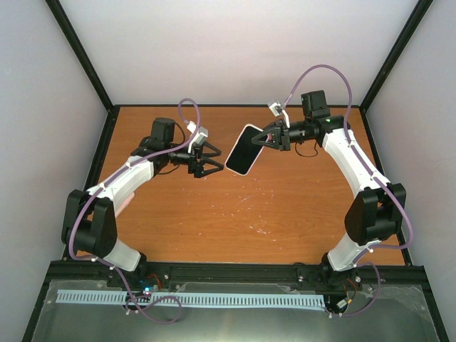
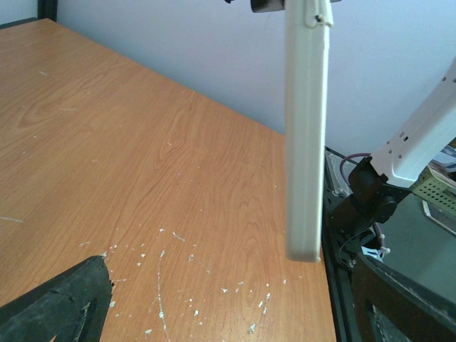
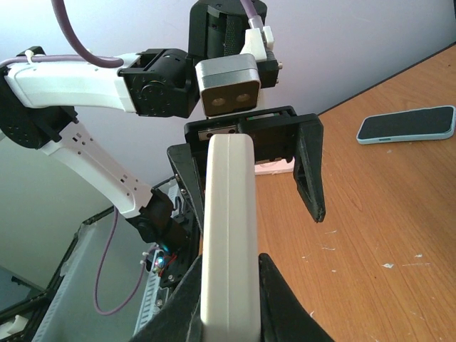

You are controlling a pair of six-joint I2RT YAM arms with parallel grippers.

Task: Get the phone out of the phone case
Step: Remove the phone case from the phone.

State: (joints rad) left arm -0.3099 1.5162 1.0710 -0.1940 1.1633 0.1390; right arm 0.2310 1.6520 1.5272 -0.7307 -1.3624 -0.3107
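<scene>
From above, the right hand point(image 1: 265, 140) is clamped on one end of the white phone case point(image 1: 244, 149), which is held in the air. The left hand point(image 1: 210, 158) gapes wide just off the far end, not touching.

Left wrist: the case hangs edge-on ahead of that hand.

Right wrist: the case runs forward from between the fingers.

It is probably light, stiff and slick. Pinch the long edges at the free end, where the rim should flex.

Phone case point(image 3: 228, 235): centre of the top view, above the table point(image 1: 285, 214), between both grippers.
Right gripper point(image 1: 259, 140): at its upper-right end.
Left gripper point(image 1: 217, 162): just left of it.
Second phone point(image 3: 406, 125): flat on table, upper right of right-wrist view.
</scene>
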